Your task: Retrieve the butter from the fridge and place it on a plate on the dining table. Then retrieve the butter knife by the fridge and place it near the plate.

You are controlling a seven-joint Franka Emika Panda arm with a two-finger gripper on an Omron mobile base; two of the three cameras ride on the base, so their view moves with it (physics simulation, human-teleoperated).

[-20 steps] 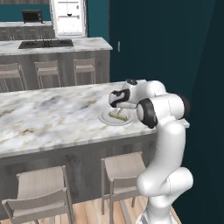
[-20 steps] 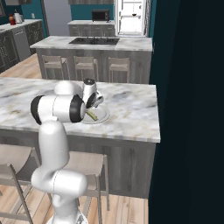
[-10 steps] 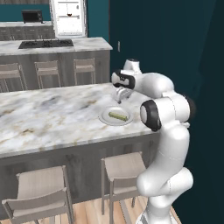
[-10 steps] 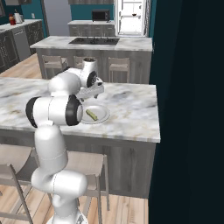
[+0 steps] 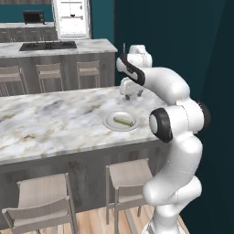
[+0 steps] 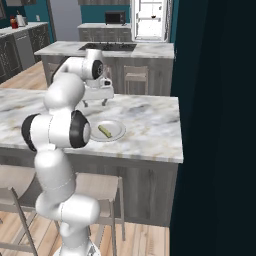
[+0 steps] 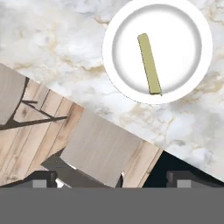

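Note:
The butter (image 5: 124, 121) (image 6: 104, 131) (image 7: 149, 64), a pale olive stick, lies flat on the round white plate (image 5: 109, 122) (image 6: 118, 131) (image 7: 127, 48). The plate rests on the marbled dining table (image 5: 55, 119) (image 6: 150, 125) (image 7: 52, 39) near its right end. My gripper (image 5: 130, 94) (image 6: 94, 103) (image 7: 113, 179) hangs open and empty above the table's near edge, on my side of the plate and well clear of it. The fridge (image 5: 71, 18) (image 6: 151, 20) stands far back with its white inside showing. The butter knife is out of view.
Pale stools (image 5: 130, 176) (image 6: 107, 187) (image 7: 105, 144) are tucked under the table's near side. A stove-topped counter (image 5: 59, 45) (image 6: 107, 48) with more stools runs behind the table. A dark teal wall (image 5: 183, 36) (image 6: 215, 100) closes off the right.
My hand has risen off the plate and drawn back toward the table's near edge. The butter stays lying on the plate.

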